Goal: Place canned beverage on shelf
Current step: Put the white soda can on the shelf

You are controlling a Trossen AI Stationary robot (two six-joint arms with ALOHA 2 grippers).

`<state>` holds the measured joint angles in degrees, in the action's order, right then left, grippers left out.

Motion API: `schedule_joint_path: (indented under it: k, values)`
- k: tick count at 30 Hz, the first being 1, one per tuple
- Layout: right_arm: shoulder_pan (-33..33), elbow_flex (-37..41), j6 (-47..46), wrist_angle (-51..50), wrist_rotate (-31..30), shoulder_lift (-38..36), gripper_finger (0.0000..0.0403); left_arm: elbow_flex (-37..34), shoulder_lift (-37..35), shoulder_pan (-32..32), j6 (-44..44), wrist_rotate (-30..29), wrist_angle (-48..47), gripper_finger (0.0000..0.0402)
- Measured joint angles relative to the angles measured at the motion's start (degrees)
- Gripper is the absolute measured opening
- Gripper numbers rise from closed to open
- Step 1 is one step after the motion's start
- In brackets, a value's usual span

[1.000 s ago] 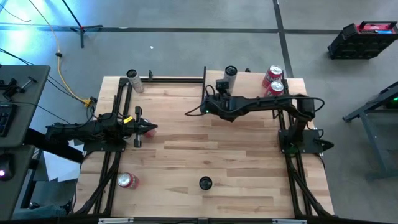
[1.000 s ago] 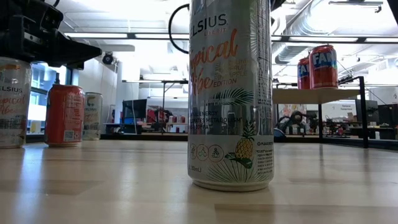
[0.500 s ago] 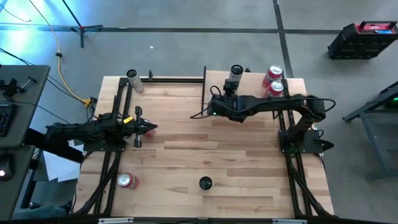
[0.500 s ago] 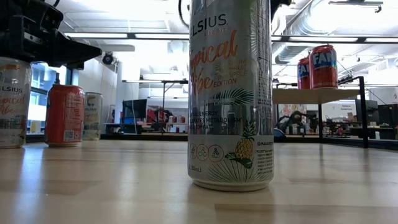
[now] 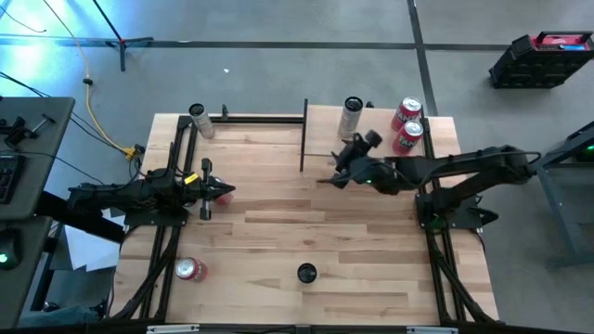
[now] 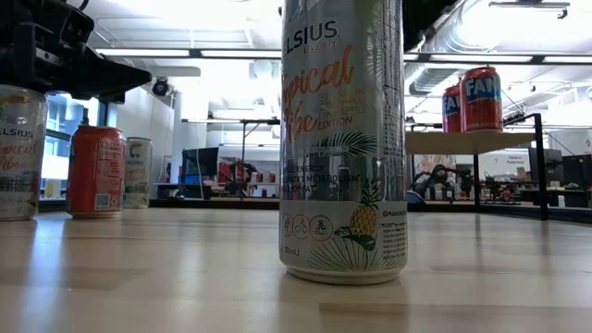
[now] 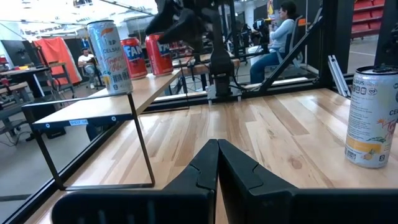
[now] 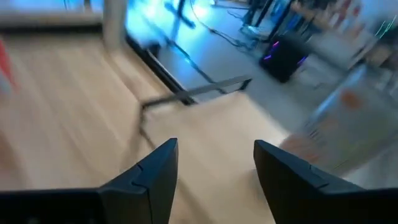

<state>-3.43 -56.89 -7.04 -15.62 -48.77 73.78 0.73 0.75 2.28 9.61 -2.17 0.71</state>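
three cans (image 5: 351, 117) on shelf (image 5: 325, 125), back right

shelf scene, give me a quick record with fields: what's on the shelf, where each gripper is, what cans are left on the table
shelf: pale board at the far side of the table, black uprights at its edges
on shelf: silver can, upright; two red cans beside it
right gripper: open, empty, just in front of the shelf
left gripper: shut, empty, over the table's left side
cans on table: silver can at far left, red can at near left, can at near middle
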Motion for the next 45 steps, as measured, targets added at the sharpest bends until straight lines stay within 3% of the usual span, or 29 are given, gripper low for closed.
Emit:
schedule_joint_path:
  k: [6,13,20,29,32,37,41,45]
  values:
    - [2.5,8.4,-16.4,19.5,7.7,1.0,0.0171,0.0,0.0,0.0,0.0,0.0,0.0,0.0003]
    - [4.1,8.3,-13.3,28.2,-5.0,8.8,0.0130,0.0,0.0,0.0,0.0,0.0,0.0,0.0003]
    - [5.8,6.7,-13.8,28.5,-17.6,14.2,0.0124,0.0,0.0,0.0,0.0,0.0,0.0,0.0003]
    - [7.6,6.5,-22.5,29.6,-21.0,15.6,0.0123,0.0,0.0,0.0,0.0,0.0,0.0,0.0003]
    - [7.4,6.5,-22.6,30.7,-24.5,18.2,0.0123,0.0,0.0,0.0,0.0,0.0,0.0,0.0003]
    - [7.9,6.5,-22.4,35.4,-24.7,22.3,0.0123,0.0,0.0,0.0,0.0,0.0,0.0,0.0003]
    - [9.1,6.5,-19.1,37.4,-25.3,23.4,0.0123,0.0,0.0,0.0,0.0,0.0,0.0,0.0003]
    - [9.4,6.5,-14.9,37.3,-29.9,23.2,0.0123,0.0,0.0,0.0,0.0,0.0,0.0,0.0003]
